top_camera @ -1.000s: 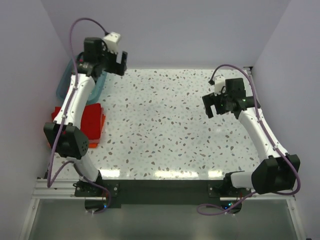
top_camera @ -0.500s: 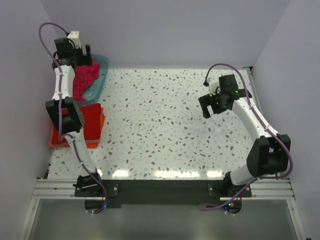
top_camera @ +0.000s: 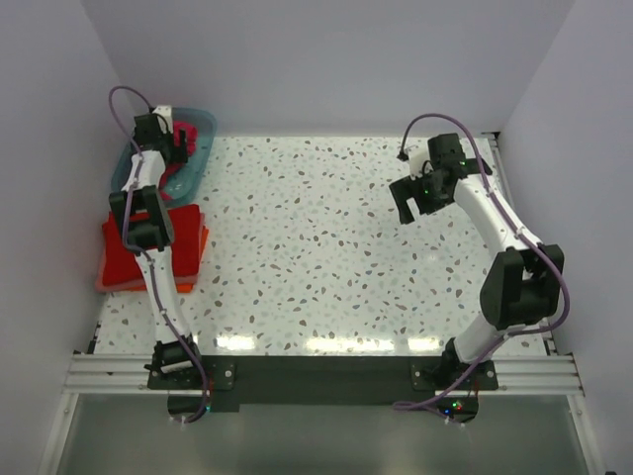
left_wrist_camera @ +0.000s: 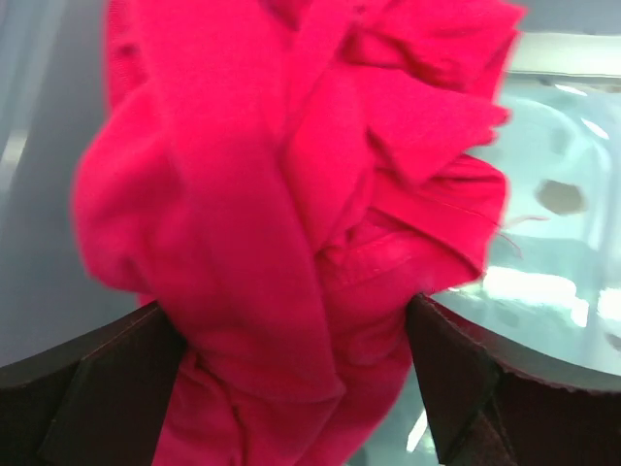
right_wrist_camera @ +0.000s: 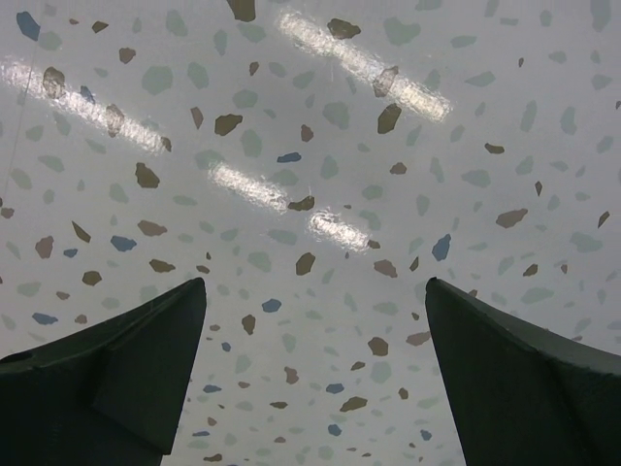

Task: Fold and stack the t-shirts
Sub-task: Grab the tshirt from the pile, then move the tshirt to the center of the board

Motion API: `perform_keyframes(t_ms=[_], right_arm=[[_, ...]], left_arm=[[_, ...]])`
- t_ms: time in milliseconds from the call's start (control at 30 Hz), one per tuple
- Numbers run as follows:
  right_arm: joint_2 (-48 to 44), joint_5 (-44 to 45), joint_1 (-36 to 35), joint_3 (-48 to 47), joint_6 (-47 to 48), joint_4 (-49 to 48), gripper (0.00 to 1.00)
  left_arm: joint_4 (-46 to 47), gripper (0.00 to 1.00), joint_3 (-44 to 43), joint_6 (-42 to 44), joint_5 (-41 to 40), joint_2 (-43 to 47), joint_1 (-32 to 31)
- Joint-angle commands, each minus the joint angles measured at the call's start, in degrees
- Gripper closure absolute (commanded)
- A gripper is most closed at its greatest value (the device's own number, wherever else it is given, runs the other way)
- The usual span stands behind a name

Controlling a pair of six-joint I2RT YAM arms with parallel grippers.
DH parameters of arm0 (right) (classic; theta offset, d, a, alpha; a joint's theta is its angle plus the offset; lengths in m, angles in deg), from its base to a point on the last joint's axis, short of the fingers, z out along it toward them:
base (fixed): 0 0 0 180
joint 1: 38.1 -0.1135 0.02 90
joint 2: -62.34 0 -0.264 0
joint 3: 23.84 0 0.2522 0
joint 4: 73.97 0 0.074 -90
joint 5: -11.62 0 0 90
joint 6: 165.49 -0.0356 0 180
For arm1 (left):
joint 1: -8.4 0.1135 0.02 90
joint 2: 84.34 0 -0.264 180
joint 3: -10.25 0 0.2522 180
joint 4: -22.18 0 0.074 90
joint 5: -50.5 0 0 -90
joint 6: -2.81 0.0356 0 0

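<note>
Speckled table (top_camera: pixel 326 247), folded t-shirts (top_camera: pixel 119 259) at its left, lilac walls (top_camera: pixel 326 59)

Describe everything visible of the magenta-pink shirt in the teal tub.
The magenta-pink shirt is soft cloth, unfolded and bunched into a crumpled heap with a stitched hem showing. It lies in the translucent teal tub at the table's far left corner. The left tool stands open around it, cloth filling the gap between its fingers.
</note>
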Motion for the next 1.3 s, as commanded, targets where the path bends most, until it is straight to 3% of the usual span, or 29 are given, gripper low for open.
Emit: perform_keyframes(t_ms=[0, 67, 133, 167, 233, 267, 400, 667, 800, 1000, 1033, 1067, 1100, 1167, 1267], right_arm=[[1.12, -0.25, -0.19, -4.24, 1.46, 2.68, 0.01], [1.56, 0.02, -0.19, -5.47, 1.99, 3.30, 0.01], [1.74, 0.45, -0.19, -6.18, 2.77, 4.35, 0.01], [1.74, 0.54, -0.19, -6.61, 2.95, 4.71, 0.01], [1.30, 0.63, -0.19, -6.71, 3.30, 5.15, 0.01], [1.13, 0.63, -0.19, -6.62, 3.39, 5.15, 0.01], [-0.63, -0.07, -0.10, -6.01, 3.22, 4.36, 0.01], [-6.17, -2.35, -0.01, -2.32, 2.51, 2.34, 0.01], [-8.72, -3.93, 0.86, -0.64, 2.16, 1.99, 0.01], [-11.44, -8.85, 5.87, 0.24, 1.11, 2.95, 0.01], [-11.62, -10.25, 6.66, 0.06, 1.02, 3.30, 0.01], [-11.79, -11.05, 8.06, -0.03, 1.02, 4.09, 0.01], [-11.80, -11.67, 8.16, -0.46, 1.63, 4.70, 0.01], [-11.80, -13.16, 10.53, -0.55, 2.25, 6.37, 0.01], [-12.93, -14.39, 11.59, 0.67, 4.00, 8.04, 0.01]], left_arm=[[4.77, 0.06, -2.35, 3.63, -6.13, -2.01, 0.62], [5.22, 0.12, -2.35, 5.29, -6.94, -2.81, 0.62], [5.22, 0.26, -2.44, 6.18, -7.91, -3.60, 0.62], [4.87, 0.41, -2.53, 6.62, -7.56, -3.60, 0.62], [3.99, 0.58, -2.44, 6.45, -5.28, -2.55, 0.70], [3.64, 0.75, -2.44, 6.19, -3.88, -0.72, 0.70], [4.24, 1.00, -1.13, 2.33, 6.65, 8.24, 0.62], [3.91, 1.00, -0.86, -1.81, 20.56, 27.32, -2.98], [1.00, 1.00, 2.38, -1.81, 27.14, 37.25, -10.43], [0.64, 1.00, 14.15, -6.37, 39.19, 47.71, -21.16], [1.17, 0.69, 17.91, -9.95, 41.20, 48.68, -21.53], [1.70, 0.29, 20.21, -11.12, 44.10, 50.34, -21.71], [1.09, 0.00, 25.19, -12.00, 43.43, 51.32, -21.62], [-3.02, 0.00, 30.49, -11.05, 37.83, 53.17, -20.31], [-5.58, 0.00, 39.99, -8.41, 40.51, 53.78, -16.89]])
